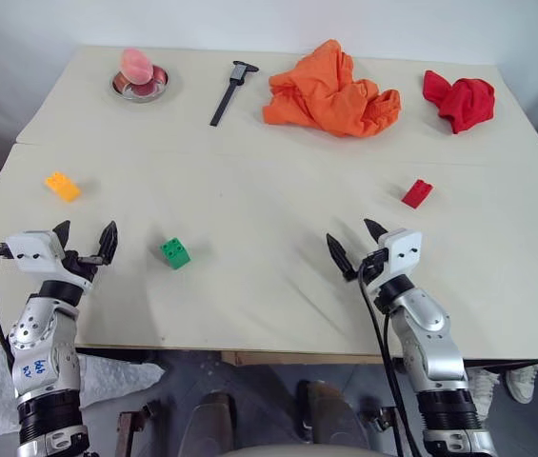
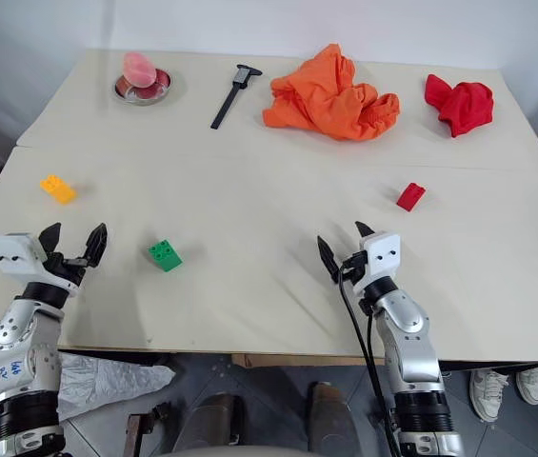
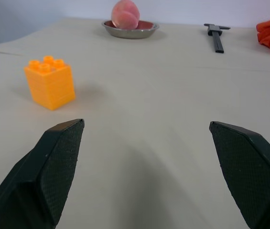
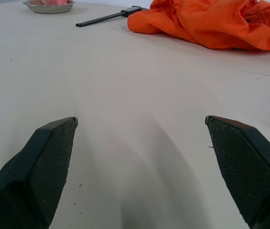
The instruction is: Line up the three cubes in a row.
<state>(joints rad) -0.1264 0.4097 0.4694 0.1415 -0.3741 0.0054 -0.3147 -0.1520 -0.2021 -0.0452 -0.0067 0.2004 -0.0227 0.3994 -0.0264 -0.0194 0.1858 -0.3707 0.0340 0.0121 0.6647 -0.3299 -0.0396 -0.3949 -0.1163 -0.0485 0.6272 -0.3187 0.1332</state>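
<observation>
Nearest the robot, over the front edge of the pale beige surface (image 1: 269, 190), both grippers hover empty. Left gripper (image 1: 85, 239): two black fingers spread wide, released, nothing between them. Right gripper (image 1: 352, 243): fingers likewise spread wide, released, holding nothing.

Between the two grippers, closer to the left one, the small green studded plastic toy-brick cube (image 1: 175, 252) rests on the surface, apart from both grippers.

Farther back on the left, the yellow-orange studded plastic toy-brick cube (image 1: 62, 186) sits beyond the left gripper and slightly to its outer side; the left wrist view shows it upright with studs on top (image 3: 50, 83), clear of the fingers.

On the right, the red studded plastic toy-brick cube (image 1: 417, 193) lies beyond the right gripper, well apart from the other two cubes. The three cubes are scattered, not aligned.

Along the far edge of the surface, from left to right: a round metal dish (image 1: 141, 88) holding a pink peach-like object (image 1: 137, 65); a black caliper (image 1: 232, 90) lying at an angle; a large crumpled orange cloth (image 1: 330, 92); a smaller crumpled red cloth (image 1: 459, 100).
</observation>
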